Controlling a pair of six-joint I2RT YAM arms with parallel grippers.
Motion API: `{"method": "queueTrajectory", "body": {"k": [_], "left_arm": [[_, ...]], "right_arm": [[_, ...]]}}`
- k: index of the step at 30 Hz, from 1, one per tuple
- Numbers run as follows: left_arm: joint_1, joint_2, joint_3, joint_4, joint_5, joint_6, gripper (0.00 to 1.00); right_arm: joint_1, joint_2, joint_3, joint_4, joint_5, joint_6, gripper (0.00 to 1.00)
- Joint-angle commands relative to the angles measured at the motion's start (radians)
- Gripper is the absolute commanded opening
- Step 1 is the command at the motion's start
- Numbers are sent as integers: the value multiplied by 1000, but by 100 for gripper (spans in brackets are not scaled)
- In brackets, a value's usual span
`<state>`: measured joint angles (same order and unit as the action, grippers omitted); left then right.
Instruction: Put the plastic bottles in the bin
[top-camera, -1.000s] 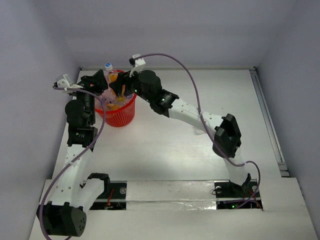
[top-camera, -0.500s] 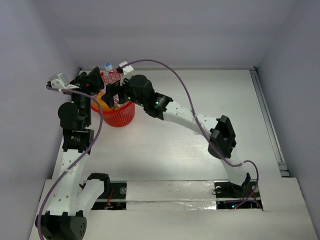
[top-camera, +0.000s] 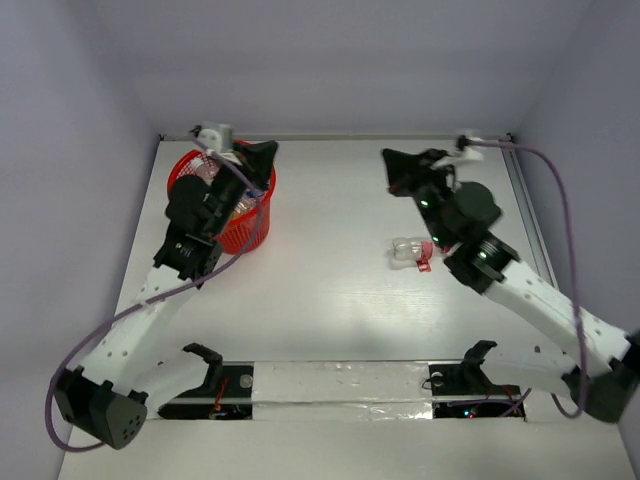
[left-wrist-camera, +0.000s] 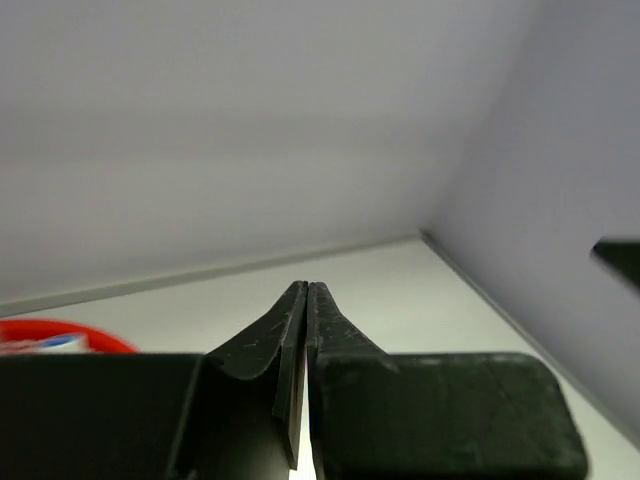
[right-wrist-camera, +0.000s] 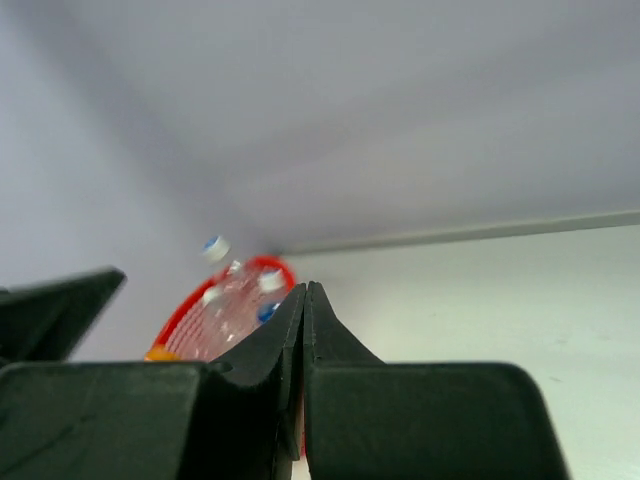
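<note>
The red mesh bin (top-camera: 186, 165) stands at the far left of the table, partly covered by my left arm. Clear plastic bottles (right-wrist-camera: 235, 300) with white and blue caps fill the bin (right-wrist-camera: 190, 310), and an orange one (right-wrist-camera: 160, 352) shows at its lower edge. A clear bottle with red cap and label (top-camera: 410, 252) lies on its side on the table right of centre, beside my right arm. My left gripper (top-camera: 268, 150) is shut and empty over the bin's far right rim, pointing right. My right gripper (top-camera: 388, 157) is shut and empty at the far right, pointing left.
Grey walls close the table at the back and both sides. A metal rail (top-camera: 535, 240) runs along the right edge. The red bin rim (left-wrist-camera: 60, 335) shows low left in the left wrist view.
Both grippers have left the bin's opening and shut. The right arm has swung far to the right. The red-capped bottle now shows on the table where that arm lay.
</note>
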<state>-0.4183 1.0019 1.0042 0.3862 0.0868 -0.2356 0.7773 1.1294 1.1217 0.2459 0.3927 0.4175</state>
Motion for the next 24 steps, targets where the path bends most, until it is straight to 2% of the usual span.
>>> {"method": "queueTrajectory", "body": {"k": [1, 5, 6, 7, 8, 10, 11, 12, 13, 14, 15, 16, 19, 21, 24], "left_arm": [[-158, 91, 102, -55, 30, 177, 0], [-356, 312, 217, -164, -39, 295, 0], [-388, 408, 265, -199, -53, 312, 6], [-414, 455, 292, -219, -77, 329, 16], [-457, 504, 324, -239, -78, 360, 39], [-487, 631, 419, -293, -65, 375, 56], [-500, 670, 448, -299, -46, 386, 70], [-501, 743, 509, -316, -24, 390, 75], [-513, 780, 542, -328, 17, 394, 79], [-513, 820, 583, -343, 42, 400, 84], [-522, 902, 673, -386, 66, 416, 85], [-537, 944, 721, -433, 100, 424, 86], [-562, 1113, 917, -582, 146, 466, 91], [-592, 1220, 1034, -673, 145, 485, 93], [-593, 1303, 1100, -704, 111, 502, 98]], "right_arm": [[-19, -228, -124, 20, 122, 33, 0], [-19, -448, -189, -98, 210, 27, 0], [-19, -488, -200, -120, 222, 29, 0], [-19, -561, -209, -164, 232, 29, 1], [-19, -597, -221, -183, 250, 23, 2], [-19, -661, -230, -241, 276, 24, 7], [-19, -721, -240, -276, 300, 24, 10], [-19, -746, -244, -292, 305, 23, 14], [-19, -767, -249, -307, 311, 21, 30], [-19, -799, -252, -336, 316, 20, 39], [-19, -810, -250, -352, 321, 21, 49], [-19, -816, -249, -368, 324, 23, 65], [-19, -820, -246, -424, 339, 18, 80], [-19, -815, -249, -433, 341, 20, 82], [-19, -816, -267, -421, 311, 18, 82]]}}
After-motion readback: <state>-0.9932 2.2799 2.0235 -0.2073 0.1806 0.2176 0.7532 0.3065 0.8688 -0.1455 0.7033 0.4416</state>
